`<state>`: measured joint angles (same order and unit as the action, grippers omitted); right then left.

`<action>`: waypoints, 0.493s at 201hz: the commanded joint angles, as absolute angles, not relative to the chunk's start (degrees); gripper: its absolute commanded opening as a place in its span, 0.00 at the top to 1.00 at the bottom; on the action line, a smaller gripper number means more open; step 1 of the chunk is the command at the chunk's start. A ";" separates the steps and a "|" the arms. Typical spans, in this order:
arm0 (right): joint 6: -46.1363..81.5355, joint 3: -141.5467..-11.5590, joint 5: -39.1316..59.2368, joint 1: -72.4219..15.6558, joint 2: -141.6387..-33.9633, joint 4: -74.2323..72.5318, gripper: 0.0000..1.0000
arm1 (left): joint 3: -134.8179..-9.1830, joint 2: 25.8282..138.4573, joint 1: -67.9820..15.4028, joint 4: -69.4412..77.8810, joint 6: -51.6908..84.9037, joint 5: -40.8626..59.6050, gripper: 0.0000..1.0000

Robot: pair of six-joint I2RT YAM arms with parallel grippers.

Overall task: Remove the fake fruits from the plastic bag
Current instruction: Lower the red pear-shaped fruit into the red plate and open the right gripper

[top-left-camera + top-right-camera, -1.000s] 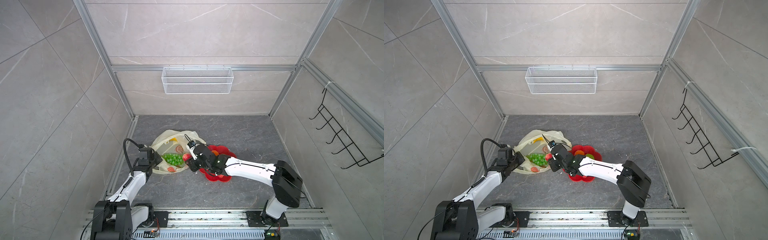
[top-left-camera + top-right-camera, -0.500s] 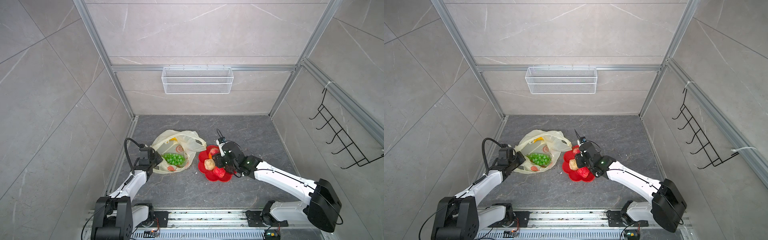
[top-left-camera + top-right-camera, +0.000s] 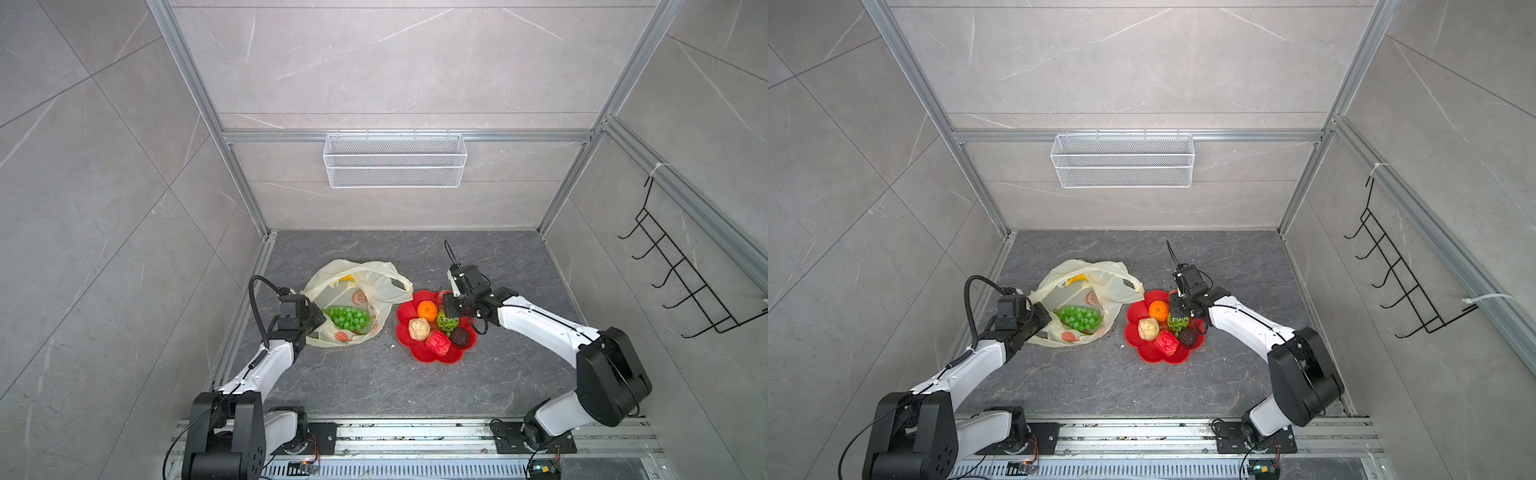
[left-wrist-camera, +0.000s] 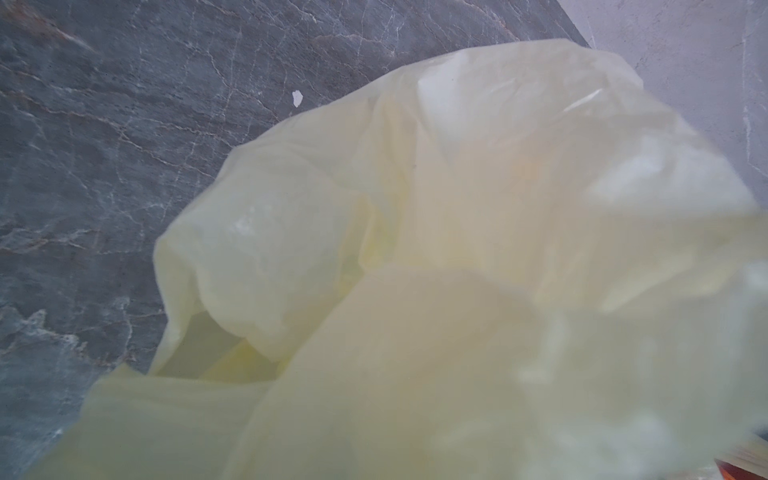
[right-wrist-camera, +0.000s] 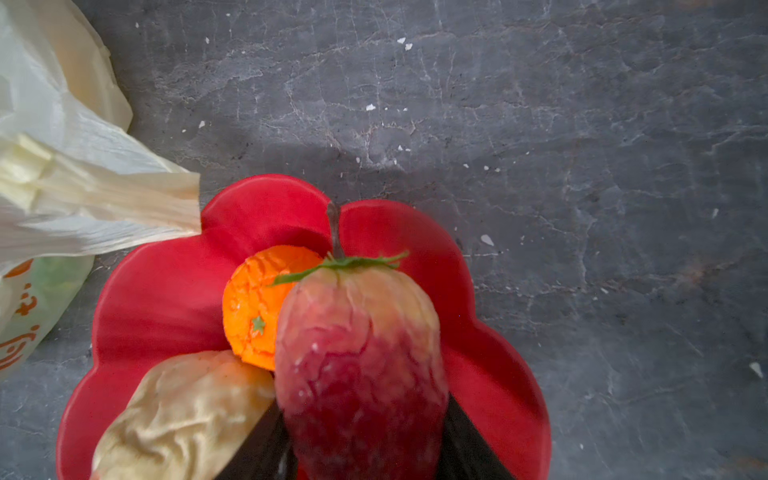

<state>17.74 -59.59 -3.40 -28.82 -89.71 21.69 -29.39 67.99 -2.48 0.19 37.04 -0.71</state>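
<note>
Right gripper (image 3: pixel 449 311) is clamped on a strawberry (image 5: pixel 357 357). Its red skin is wrinkled and fades pale toward a thin green calyx, and the black fingers (image 5: pixel 465 444) flank it. It hangs over the far edge of a glossy red, petal-lobed plate (image 3: pixel 432 360).

On the plate:
- a pitted orange (image 3: pixel 427 310)
- a creased beige walnut-like ball (image 3: pixel 419 328)
- a second strawberry (image 3: pixel 437 343)
- a dark knobbly fruit (image 3: pixel 459 337)

Left gripper (image 3: pixel 312 322) is clenched on the left rim of the plastic bag (image 3: pixel 374 286). The bag is thin, crinkled pale-yellow film, lying just beside the plate. The green grape bunch (image 3: pixel 348 318) and the banana (image 3: pixel 1076 280) are inside it.

A second ago the right gripper was at the bag's mouth; the left arm is unchanged.

The left wrist view is mostly blurred film — its fingers are hidden. The banana is mostly covered.
</note>
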 commanded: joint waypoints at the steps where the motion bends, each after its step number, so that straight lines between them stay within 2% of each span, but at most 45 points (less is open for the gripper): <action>1: 15.23 -62.93 -2.28 -27.82 -92.58 22.91 0.51 | -30.15 67.86 -2.11 1.50 35.73 0.87 1.00; 44: 13.37 -67.11 -2.24 -27.67 -98.00 24.36 0.51 | -30.46 68.12 -2.11 1.32 35.55 1.92 1.00; 99: 12.66 -66.32 -2.99 -27.62 -99.37 24.70 0.51 | -30.66 68.12 -2.11 1.58 35.77 2.99 1.00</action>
<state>13.87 -65.69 -2.57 -27.57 -97.84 22.96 -29.39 67.99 -2.46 0.21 37.04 1.76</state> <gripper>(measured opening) 0.490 0.055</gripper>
